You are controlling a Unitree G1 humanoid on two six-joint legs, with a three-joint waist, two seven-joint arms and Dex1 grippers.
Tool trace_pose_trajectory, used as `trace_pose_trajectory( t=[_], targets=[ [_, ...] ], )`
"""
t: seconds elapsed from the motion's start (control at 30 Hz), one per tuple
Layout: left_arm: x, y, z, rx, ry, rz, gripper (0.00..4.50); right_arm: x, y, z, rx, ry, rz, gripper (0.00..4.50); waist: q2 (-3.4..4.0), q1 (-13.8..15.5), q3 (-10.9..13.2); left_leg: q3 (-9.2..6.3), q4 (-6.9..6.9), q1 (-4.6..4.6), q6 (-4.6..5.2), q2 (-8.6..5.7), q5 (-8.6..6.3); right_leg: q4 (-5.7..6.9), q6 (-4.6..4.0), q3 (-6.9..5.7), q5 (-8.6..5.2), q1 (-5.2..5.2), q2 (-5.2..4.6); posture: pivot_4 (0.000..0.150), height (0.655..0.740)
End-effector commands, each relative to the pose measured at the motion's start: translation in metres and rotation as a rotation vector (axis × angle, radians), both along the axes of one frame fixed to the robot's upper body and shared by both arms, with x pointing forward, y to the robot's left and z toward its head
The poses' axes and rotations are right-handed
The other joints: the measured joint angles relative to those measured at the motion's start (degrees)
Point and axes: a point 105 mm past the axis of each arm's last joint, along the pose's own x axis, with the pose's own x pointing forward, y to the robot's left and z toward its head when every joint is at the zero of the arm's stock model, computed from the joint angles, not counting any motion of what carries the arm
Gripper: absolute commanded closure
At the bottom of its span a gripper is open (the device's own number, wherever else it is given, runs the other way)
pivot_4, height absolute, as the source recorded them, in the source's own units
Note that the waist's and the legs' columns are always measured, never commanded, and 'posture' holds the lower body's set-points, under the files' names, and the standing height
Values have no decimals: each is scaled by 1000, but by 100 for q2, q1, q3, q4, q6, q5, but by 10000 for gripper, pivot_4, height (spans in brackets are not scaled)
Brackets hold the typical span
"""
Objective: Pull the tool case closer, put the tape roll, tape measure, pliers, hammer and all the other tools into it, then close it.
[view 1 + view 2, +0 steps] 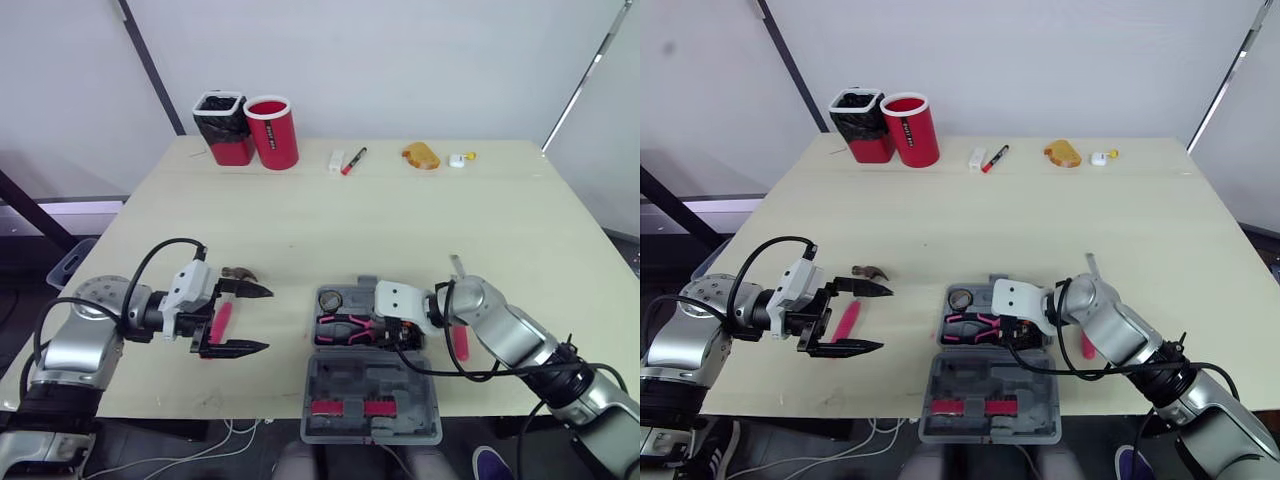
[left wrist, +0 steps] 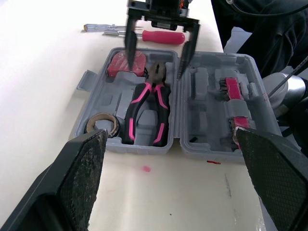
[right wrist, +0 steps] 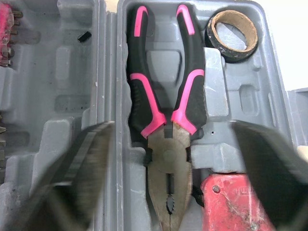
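our right gripper (image 2: 156,68) hangs spread open over the open grey plastic tool case (image 1: 370,380) at the pale wooden table's (image 1: 400,230) near edge. inside lie pink-and-black-handled pliers (image 3: 163,120), a dark tape roll (image 3: 236,54) and a red tape measure (image 3: 233,204). our left gripper (image 1: 268,319), also spread, flanks the pink-handled hammer (image 1: 847,322) left of the case.

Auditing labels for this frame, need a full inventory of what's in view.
tool case: 1, grey, open at table front
pliers: 1, pink-black, in case
tape roll: 1, black, in case
tape measure: 1, red, in case
hammer: 1, pink handle, at left gripper
screwdrivers: 2, pink and clear handles, right of case
red containers: 2, table back
small items: 4, mixed colours, table back
left gripper: 1, black, open
right gripper: 1, black, open over case
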Motion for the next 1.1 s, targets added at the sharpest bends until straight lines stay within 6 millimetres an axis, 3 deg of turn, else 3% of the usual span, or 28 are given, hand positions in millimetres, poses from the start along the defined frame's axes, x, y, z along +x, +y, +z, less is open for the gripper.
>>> trace_pose_trajectory(
  t=[0.03,0.23,0.33,0.37,0.57,0.6,0.63,0.67,0.9,1.1],
  targets=[
    [-3,-2,8,3,-24,-42,0,-2,-1,16,70,-28,7,650,0,0,0,0,0,0,0,0,0,0,0,0,0,0,0,1500,7400],
    [-2,-5,8,-14,-25,-39,0,-3,4,29,259,-17,-21,650,0,-5,0,0,0,2,0,0,0,4,0,0,0,0,1,1500,7400],
    [-1,-7,8,-28,-27,-38,0,-3,9,25,343,-19,-4,7397,-1,-3,-1,-1,0,3,0,0,0,6,0,0,0,1,2,1500,7400],
    [-1,-7,8,-29,-27,-39,0,-2,11,23,370,-16,-11,13265,-1,-3,0,-1,0,3,0,0,0,6,0,-1,0,1,2,1500,7400],
    [-1,-7,8,-37,-30,-36,0,7,12,9,384,1,-50,32702,-3,-3,-2,0,2,3,0,0,0,7,0,1,0,1,1,1500,7400],
    [-1,-7,8,-40,-31,-35,0,9,12,7,384,9,-59,40621,-3,-3,-1,-1,2,3,0,0,0,7,0,1,0,1,1,1500,7400],
    [-1,-8,8,-44,-31,-33,0,10,13,2,383,24,-73,40621,-2,-4,-1,-1,2,3,0,0,0,7,0,1,0,1,1,1500,7400],
    [0,-8,8,-46,-32,-33,0,11,14,-1,383,34,-81,44388,-4,-8,-2,0,2,3,0,0,0,8,0,1,0,1,1,1500,7400],
    [-3,-11,6,-67,-31,-19,0,11,1,-64,222,192,-228,44732,-10,-22,-8,1,3,9,0,0,0,12,0,3,0,3,1,1500,7400],
    [-4,-11,4,-75,-28,-4,0,-1,-11,-94,117,286,-256,44732,-18,-4,-23,4,8,30,0,-1,0,41,-2,8,-1,13,1,1500,7400]
  ],
)
